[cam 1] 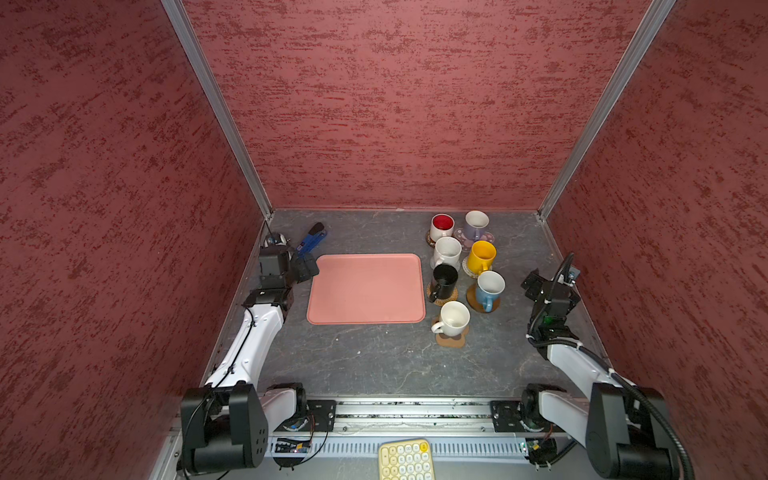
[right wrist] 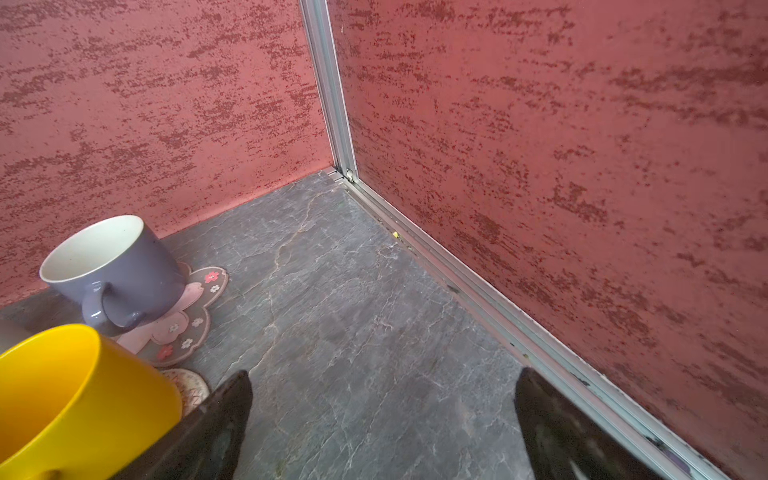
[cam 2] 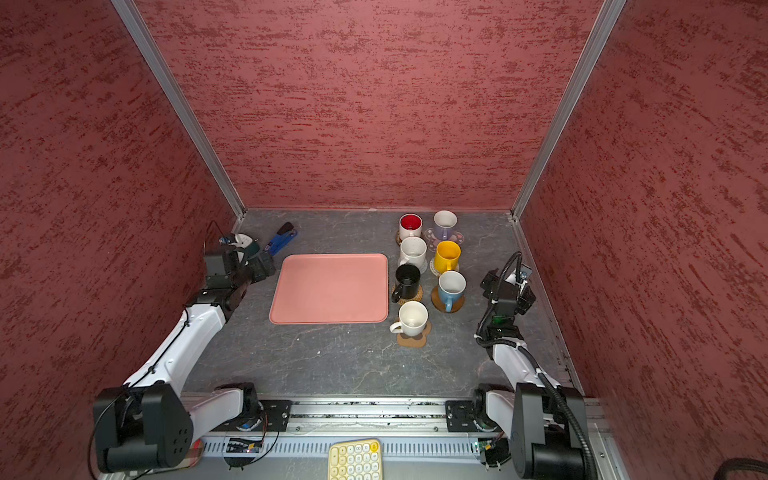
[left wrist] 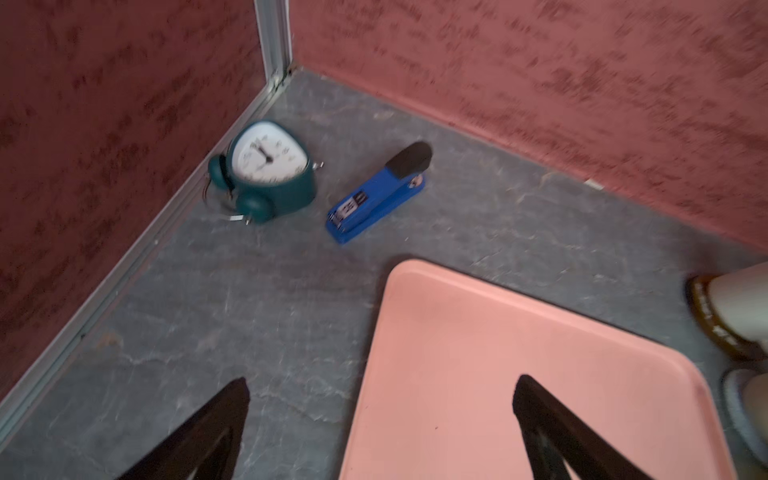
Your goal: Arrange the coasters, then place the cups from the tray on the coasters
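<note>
The salmon-pink tray (cam 1: 365,289) lies bare in the middle. Right of it, several cups stand on coasters in two rows: red-inside (cam 1: 441,226), lavender (cam 1: 476,224) on the pink flower coaster (right wrist: 187,328), speckled white (cam 1: 446,251), yellow (cam 1: 481,257), black (cam 1: 444,280) on tan rattan (cam 1: 451,297), light blue (cam 1: 489,289) on an amber disc (cam 1: 473,301), plain white (cam 1: 453,318) on the paw-print coaster (cam 1: 451,340). My left gripper (left wrist: 382,390) hangs open over the tray's far left corner, holding nothing. My right gripper (right wrist: 382,384) is open and holds nothing, over bare table right of the cups.
A teal alarm clock (left wrist: 266,166) and a blue stapler (left wrist: 376,195) lie in the far left corner. A pale yellow keypad (cam 1: 405,459) sits at the front edge. Red walls close in the table on three sides, with the right wall near my right gripper.
</note>
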